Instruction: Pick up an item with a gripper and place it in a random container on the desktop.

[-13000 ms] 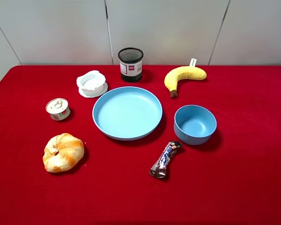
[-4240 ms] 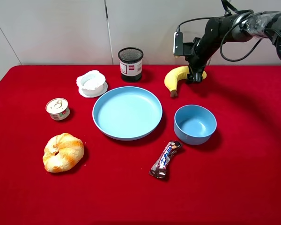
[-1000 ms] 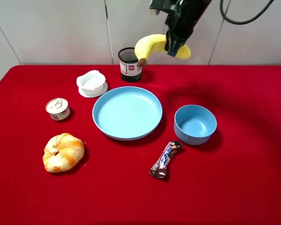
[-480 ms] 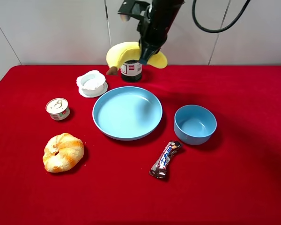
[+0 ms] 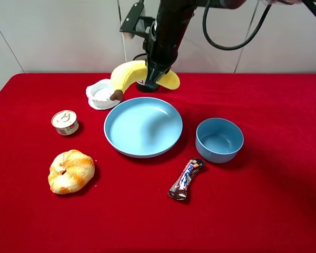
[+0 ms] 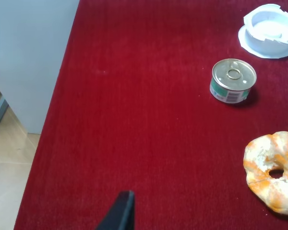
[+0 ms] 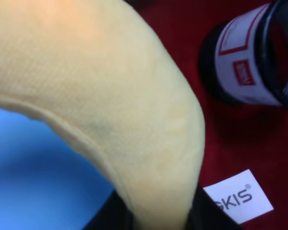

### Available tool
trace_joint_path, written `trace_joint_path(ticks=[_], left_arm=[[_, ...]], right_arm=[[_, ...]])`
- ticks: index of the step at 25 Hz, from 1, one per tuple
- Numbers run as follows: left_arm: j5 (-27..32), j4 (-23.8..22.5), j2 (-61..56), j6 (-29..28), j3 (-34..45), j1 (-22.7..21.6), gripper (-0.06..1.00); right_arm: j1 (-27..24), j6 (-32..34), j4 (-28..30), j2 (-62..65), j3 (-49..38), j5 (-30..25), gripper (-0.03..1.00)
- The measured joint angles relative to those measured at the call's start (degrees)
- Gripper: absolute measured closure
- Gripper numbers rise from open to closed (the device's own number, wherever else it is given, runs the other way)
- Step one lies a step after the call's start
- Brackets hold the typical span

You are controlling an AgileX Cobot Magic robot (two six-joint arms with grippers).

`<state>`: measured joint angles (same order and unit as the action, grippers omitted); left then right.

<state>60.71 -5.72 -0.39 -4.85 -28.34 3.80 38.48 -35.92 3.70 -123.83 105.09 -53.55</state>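
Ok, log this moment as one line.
phase: carry | right hand: shut on banana, aloft by plate far rim | left hand: state unclear, over desktop | placed: no

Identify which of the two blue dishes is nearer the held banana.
The wide, shallow light-blue plate: the banana hangs with its brown stem beside its far-left rim. The smaller, deeper blue bowl sits well off to the right.

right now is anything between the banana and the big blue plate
Nothing visible does. The right pincer holds the banana in the air near the plate's far rim, and the plate's face is bare. The white dish and the black mesh cup stand beyond that rim, beside the path, not across it.
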Motion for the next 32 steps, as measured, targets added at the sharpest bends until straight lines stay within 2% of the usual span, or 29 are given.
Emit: trace_joint_path(ticks=[32], left_arm=[[0.0,0.0,0.0,0.0,0.0,0.0,-0.04]], right_arm=[[0.5,0.6,-6.1,0.1,-18.4,17.1,0.87]])
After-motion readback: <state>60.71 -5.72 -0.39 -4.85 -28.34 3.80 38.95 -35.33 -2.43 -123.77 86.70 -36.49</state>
